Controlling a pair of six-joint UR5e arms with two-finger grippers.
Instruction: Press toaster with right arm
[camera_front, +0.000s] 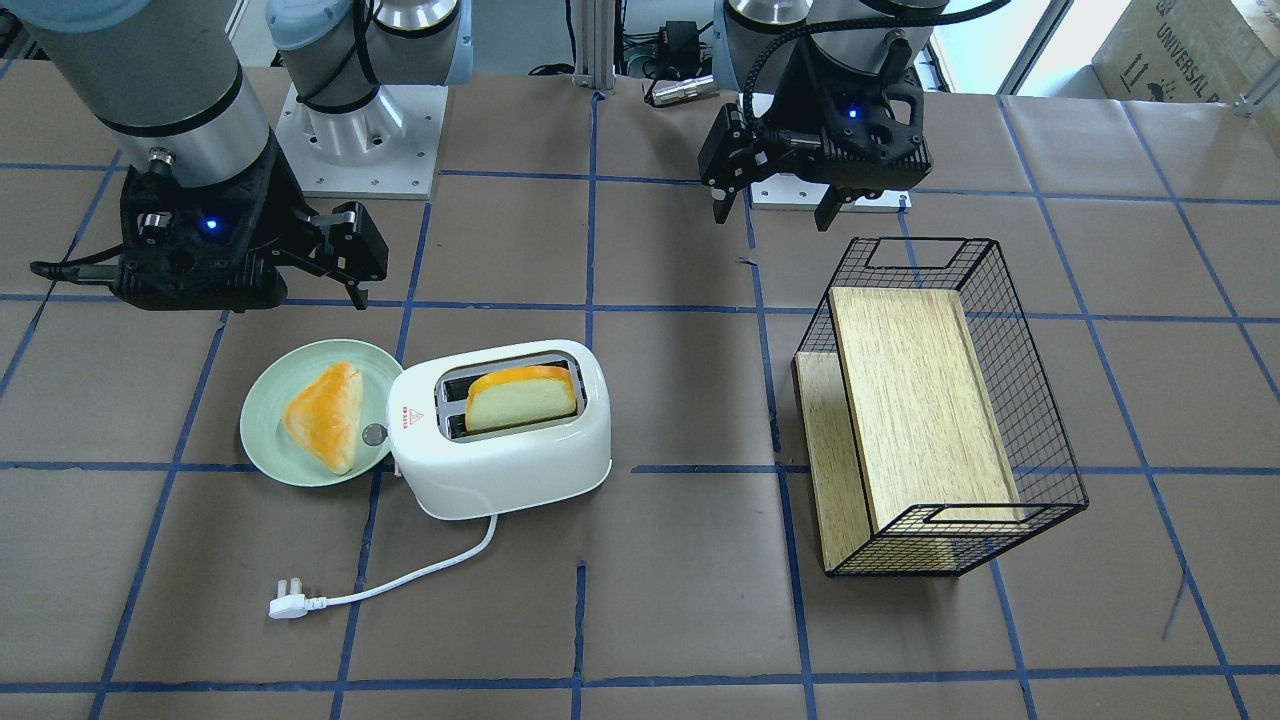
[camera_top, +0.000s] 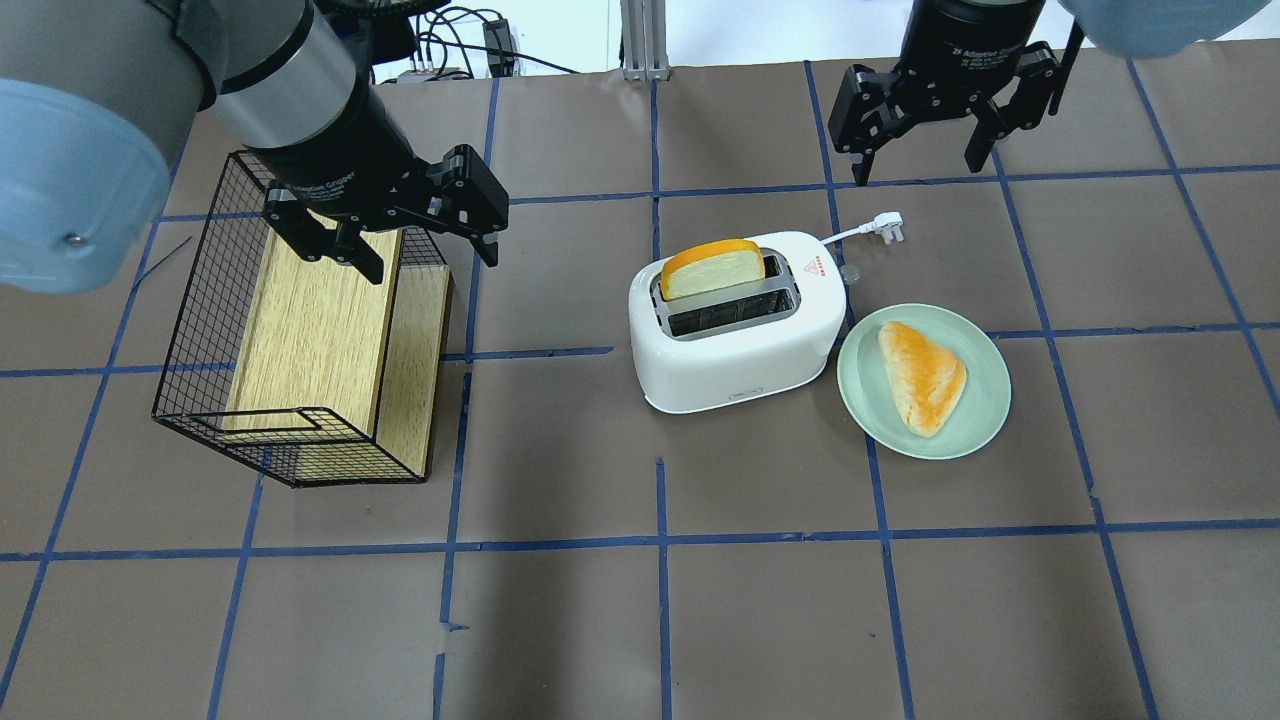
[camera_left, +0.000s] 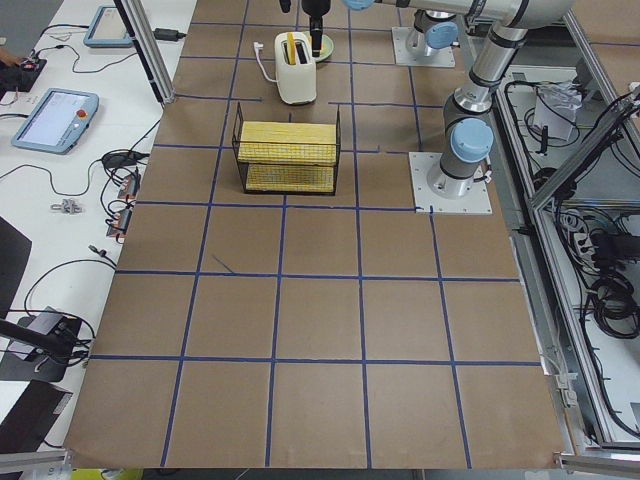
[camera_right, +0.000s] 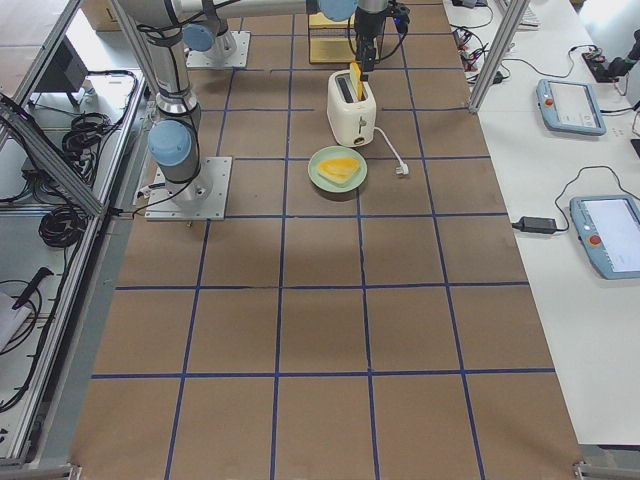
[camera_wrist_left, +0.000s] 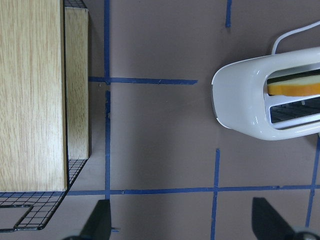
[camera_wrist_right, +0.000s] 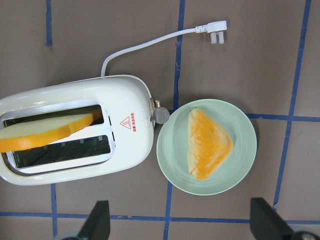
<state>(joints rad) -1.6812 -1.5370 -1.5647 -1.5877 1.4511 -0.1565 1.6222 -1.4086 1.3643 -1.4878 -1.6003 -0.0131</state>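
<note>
The white toaster (camera_front: 510, 460) stands mid-table with a slice of bread (camera_front: 520, 395) sticking up from one slot. It also shows in the overhead view (camera_top: 740, 350) and the right wrist view (camera_wrist_right: 130, 145). Its grey knob (camera_wrist_right: 161, 115) faces the plate. Its cord ends in a loose plug (camera_top: 888, 226). My right gripper (camera_top: 918, 165) (camera_front: 340, 270) is open and empty, held high over the toaster's knob end and the plate. My left gripper (camera_top: 432, 262) (camera_front: 774, 218) is open and empty, high between the basket and the toaster (camera_wrist_left: 240, 100).
A pale green plate (camera_top: 990, 420) with a triangular pastry (camera_top: 922, 375) touches the toaster's knob end. A black wire basket (camera_top: 200, 300) holding a wooden board (camera_top: 310, 330) stands on my left side. Blue tape lines cross the brown table.
</note>
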